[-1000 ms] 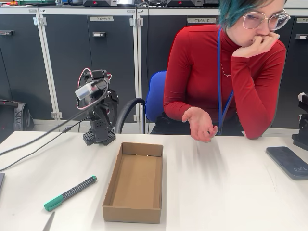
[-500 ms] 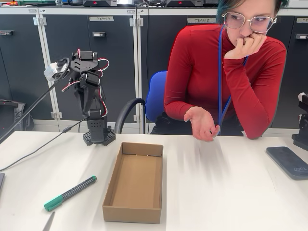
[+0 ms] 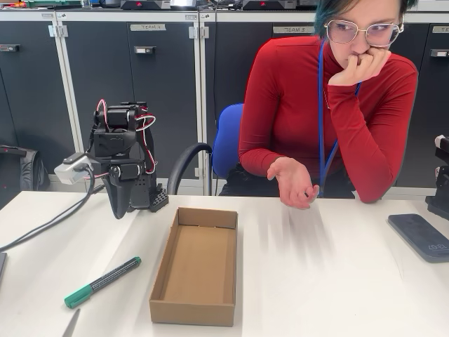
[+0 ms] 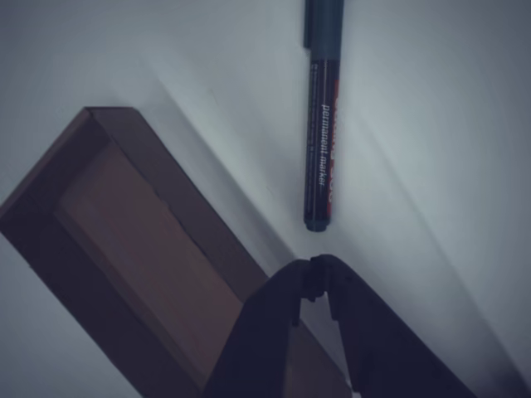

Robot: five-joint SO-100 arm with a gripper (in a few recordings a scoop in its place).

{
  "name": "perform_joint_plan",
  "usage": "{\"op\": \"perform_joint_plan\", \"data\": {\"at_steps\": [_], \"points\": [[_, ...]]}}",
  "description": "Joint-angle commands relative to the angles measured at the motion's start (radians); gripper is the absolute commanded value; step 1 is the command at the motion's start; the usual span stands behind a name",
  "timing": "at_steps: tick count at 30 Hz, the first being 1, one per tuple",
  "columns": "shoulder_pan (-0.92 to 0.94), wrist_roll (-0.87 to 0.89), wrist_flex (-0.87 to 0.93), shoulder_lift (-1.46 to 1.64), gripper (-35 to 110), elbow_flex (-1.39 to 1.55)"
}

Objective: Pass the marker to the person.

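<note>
Marker [image 3: 102,282] is what you are after, and it lies flat on the white table [image 3: 330,281], untouched, well below and in front of your gripper [image 3: 119,210] in the fixed view. In the wrist view the marker [image 4: 322,124] sits just ahead of the fingertips, apart from them, its blunt end nearest the tips and its barrel running straight away from them toward the top edge; the dark label band reads "permanent marker". Your gripper [image 4: 316,286] shows there as two dark fingers whose tips meet, so your jaws are clenched on nothing.

Your arm stands folded at the back of the table in the fixed view, the gripper pointing down well above the surface, close to the arm's own base. The cardboard box [image 3: 196,263], open-topped with nothing in it, lies to the right of the jaws in the fixed view, between the jaws and the person; in the wrist view the box [image 4: 116,249] lies to the left of the fingers, one corner passing under them.

Your person [image 3: 330,112] sits behind the table far to the right of the jaws, chin propped on one fist, with the other hand [image 3: 295,181] held palm-up over the table edge. A dark phone [image 3: 421,236] lies at the far right. A thin grey pointed thing [image 3: 70,324] lies near the marker's cap end.
</note>
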Motion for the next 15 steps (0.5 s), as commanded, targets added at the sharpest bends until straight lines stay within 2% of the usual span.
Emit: {"op": "perform_joint_plan", "data": {"at_steps": [1, 3, 8, 15], "points": [[0.000, -0.101, 0.023, -0.031, -4, 0.003], [0.011, -0.166, 0.031, -0.052, -2, 0.014], [0.037, -0.301, 0.098, -0.107, 12, -0.043], [0.040, -0.379, 0.115, -0.120, 30, -0.072]]}}
